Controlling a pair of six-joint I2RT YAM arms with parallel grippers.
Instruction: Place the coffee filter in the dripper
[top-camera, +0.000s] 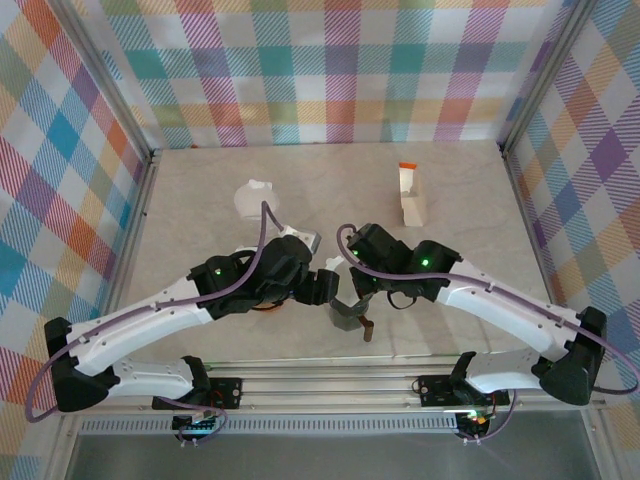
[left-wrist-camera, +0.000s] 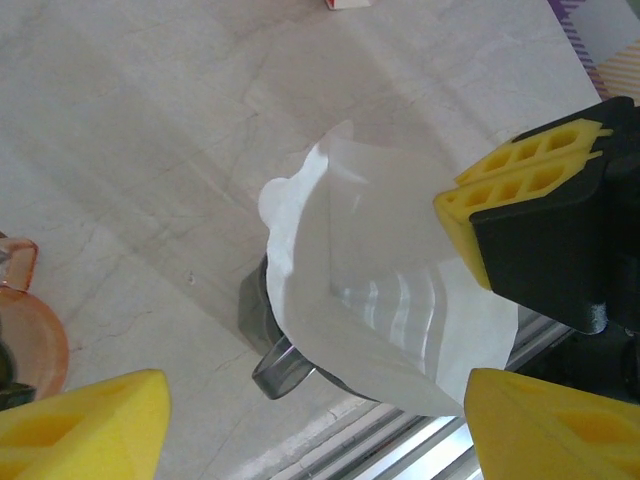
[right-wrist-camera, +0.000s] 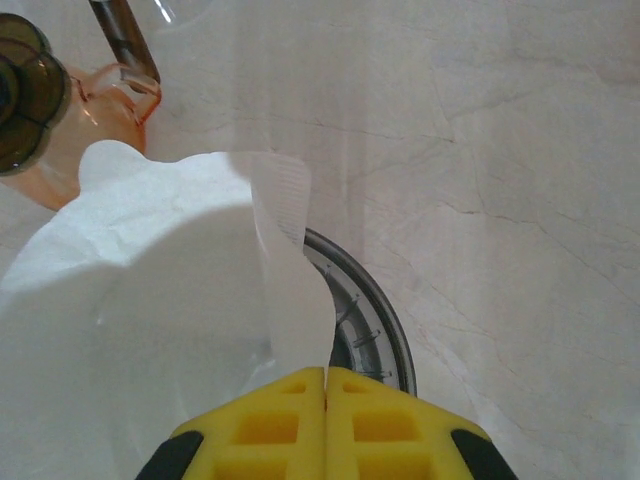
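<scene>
right gripper (right-wrist-camera: 326, 380) pinches coffee filter (right-wrist-camera: 160, 290) rim | filter directly above dripper (right-wrist-camera: 382, 325) (partly in, seemingly) | left gripper (left-wrist-camera: 315, 430) spread, just left | next: left gripper closes on filter, right lets go

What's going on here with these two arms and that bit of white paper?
The right gripper is pinching the edge of a white coffee filter and holding it at a grey dripper. The filter looks partly opened, either resting in the dripper's mouth or just above it; I can't tell which. The left gripper hovers open beside it, holding nothing.
</scene>
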